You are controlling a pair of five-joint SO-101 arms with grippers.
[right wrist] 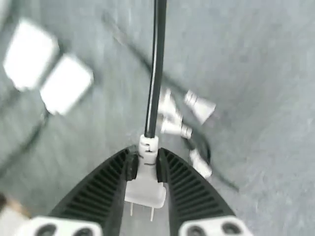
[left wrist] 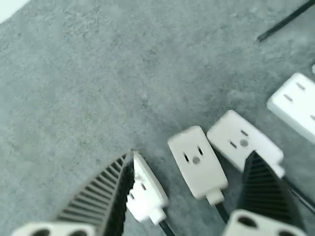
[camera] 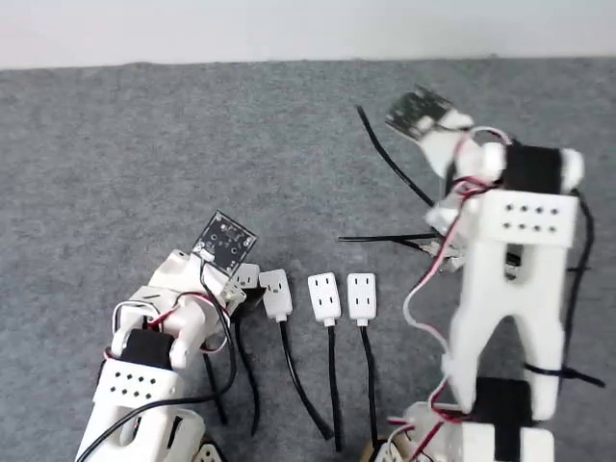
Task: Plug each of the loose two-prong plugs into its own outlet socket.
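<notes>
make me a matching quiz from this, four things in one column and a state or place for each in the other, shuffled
1 left gripper
2 right gripper
3 outlet sockets
4 loose plugs

a lying in a cluster on the grey mat
b open, over the sockets
c side by side in a row
d shut on a white plug

Pairs: 1-b, 2-d, 3-c, 4-a

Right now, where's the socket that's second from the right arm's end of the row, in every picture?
High view: the socket sits one in from the row's end, below centre.
Left wrist view: the socket lies apart, beyond a close pair of sockets.
Right wrist view: the socket, blurred, is probably the farther of the two there.
Shared landmark: the black cord of a loose plug on the mat.
</notes>
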